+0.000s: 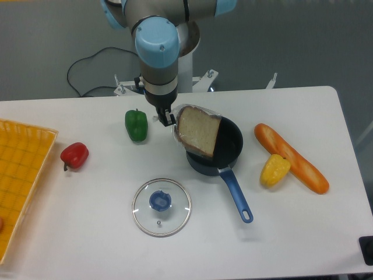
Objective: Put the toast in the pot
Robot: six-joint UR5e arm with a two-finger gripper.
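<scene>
Toast [198,133] in clear wrap leaned tilted across the left rim of the pot [228,150], partly over its black inside. The gripper [166,118] sat just left of it; whether it pinched the wrap I cannot tell. Placing seemed underway; next, settling the slice fully inside.

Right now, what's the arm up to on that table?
The gripper holds the toast by its left edge, in clear wrap, tilted over the pot. The slice covers the pot's left rim and part of its inside, so it is over the pot but not released. The glass lid lies apart in front. A green pepper, red pepper, yellow pepper and baguette sit around, untouched.
</scene>
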